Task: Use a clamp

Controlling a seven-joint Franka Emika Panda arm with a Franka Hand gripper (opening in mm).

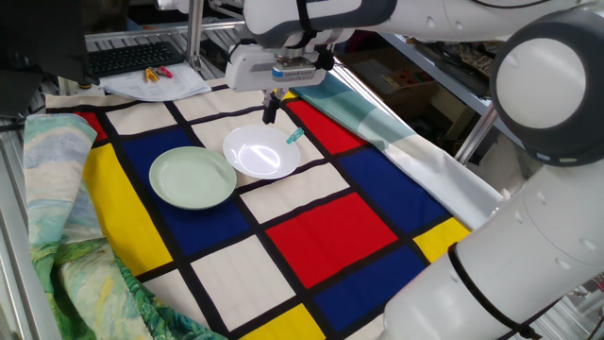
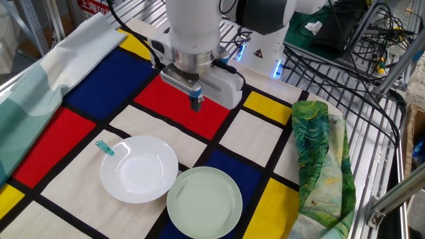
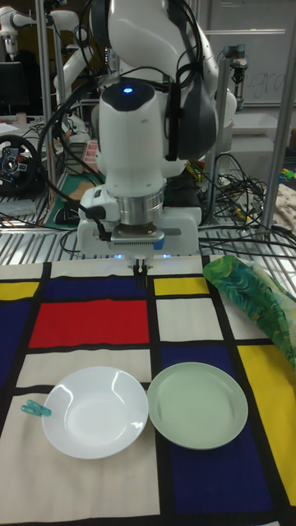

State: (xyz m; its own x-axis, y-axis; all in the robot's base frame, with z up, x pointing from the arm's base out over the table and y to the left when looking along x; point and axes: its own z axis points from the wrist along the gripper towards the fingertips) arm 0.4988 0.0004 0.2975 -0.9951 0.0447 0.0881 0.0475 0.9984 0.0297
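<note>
The clamp (image 1: 294,136) (image 2: 104,147) (image 3: 33,408) is a small teal clip fastened onto the rim of the white plate (image 1: 261,151) (image 2: 139,168) (image 3: 94,412). A pale green plate (image 1: 192,177) (image 2: 204,201) (image 3: 197,405) sits beside the white one, touching it. My gripper (image 1: 271,109) (image 2: 196,103) (image 3: 141,268) hangs pointing down above the red square behind the white plate, well apart from the clamp. Its fingers are together with nothing between them.
A green patterned cloth (image 2: 319,153) is bunched at one table edge, and a pale teal cloth (image 2: 40,73) lies along the other side. Red-and-yellow items (image 1: 156,73) rest on paper near a keyboard (image 1: 127,59). Cables (image 2: 345,40) lie behind the robot base.
</note>
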